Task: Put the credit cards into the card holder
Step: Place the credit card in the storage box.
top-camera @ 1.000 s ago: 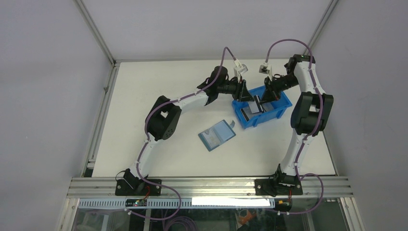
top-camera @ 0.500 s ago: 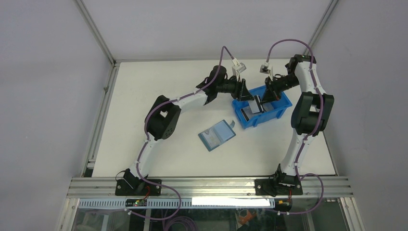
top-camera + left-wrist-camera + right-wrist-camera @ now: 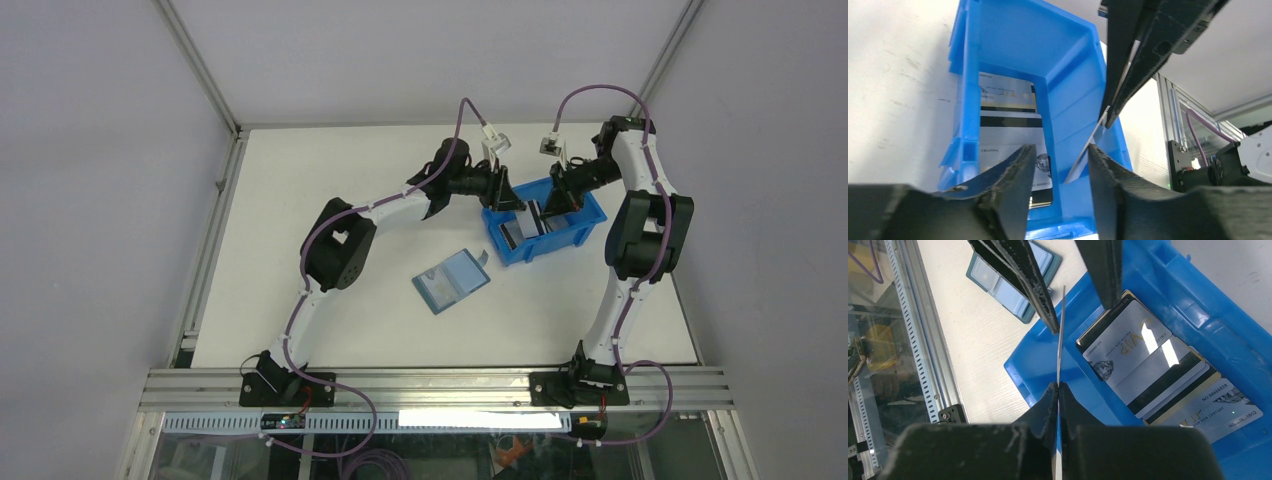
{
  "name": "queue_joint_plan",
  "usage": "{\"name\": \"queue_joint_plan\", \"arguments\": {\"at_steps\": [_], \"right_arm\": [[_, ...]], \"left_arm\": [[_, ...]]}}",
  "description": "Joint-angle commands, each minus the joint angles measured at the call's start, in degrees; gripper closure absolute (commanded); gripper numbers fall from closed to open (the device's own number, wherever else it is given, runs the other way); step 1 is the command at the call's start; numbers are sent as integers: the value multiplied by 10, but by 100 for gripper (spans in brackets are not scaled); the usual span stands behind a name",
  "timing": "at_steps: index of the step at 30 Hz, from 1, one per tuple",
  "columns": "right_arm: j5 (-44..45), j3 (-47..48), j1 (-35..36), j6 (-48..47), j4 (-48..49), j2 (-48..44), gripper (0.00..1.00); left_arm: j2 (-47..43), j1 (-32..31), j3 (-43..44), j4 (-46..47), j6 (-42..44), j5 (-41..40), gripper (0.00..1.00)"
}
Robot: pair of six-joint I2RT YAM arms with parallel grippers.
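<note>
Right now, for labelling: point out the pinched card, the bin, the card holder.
Pinched card [image 3: 1060, 340]: right wrist view, thin edge.
Bin [image 3: 1208, 310]: right wrist view, far wall.
Card holder [image 3: 990, 280]: right wrist view, inner pocket.

Bin [image 3: 1068, 65]: smooth moulded plastic with a slight sheen. Credit cards [image 3: 1143, 355]: glossy, silvery faces throwing hard glare, dark stripes duller. Desk [image 3: 898, 75]: matt white, faintly scuffed and speckled. Left pincer [image 3: 1060, 152] and right pincer [image 3: 1058, 386]: matt black, grainy, rough along the edges. Card holder [image 3: 1013, 285]: dull teal rim, smoother pale pockets. Rail [image 3: 923, 340]: bare perforated metal.

right gripper [image 3: 1058, 388] blocks bin [image 3: 540, 250], card holder [image 3: 452, 281] unobstructed
</note>
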Motion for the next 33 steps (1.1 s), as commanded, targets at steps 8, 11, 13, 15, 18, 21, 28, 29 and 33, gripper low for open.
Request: {"name": "queue_joint_plan", "arguments": {"at_steps": [8, 11, 13, 15, 18, 21, 28, 29, 33], "right_arm": [[-17, -3, -5, 29, 14, -29, 100], [-16, -4, -6, 34, 18, -30, 100], [-16, -4, -6, 39, 23, -31, 100], [-17, -5, -7, 41, 25, -31, 100], [-17, -6, -9, 41, 26, -30, 100], [-16, -8, -10, 43, 28, -28, 100], [-13, -15, -10, 52, 40, -29, 100], [-13, -15, -10, 52, 41, -28, 100], [-20, -17, -11, 45, 36, -27, 100]], "left_arm": [[-37, 8, 15, 62, 2, 61, 73], [-41, 8, 15, 52, 12, 70, 83], [-43, 9, 15, 44, 19, 76, 92], [-44, 9, 15, 37, 24, 82, 100], [-49, 10, 8, 29, 32, 87, 100], [-55, 11, 0, 26, 42, 87, 100], [-62, 12, -8, 7, 62, 85, 100], [-63, 12, -10, 7, 64, 86, 100], [-67, 12, -17, 8, 76, 95, 100]]}}
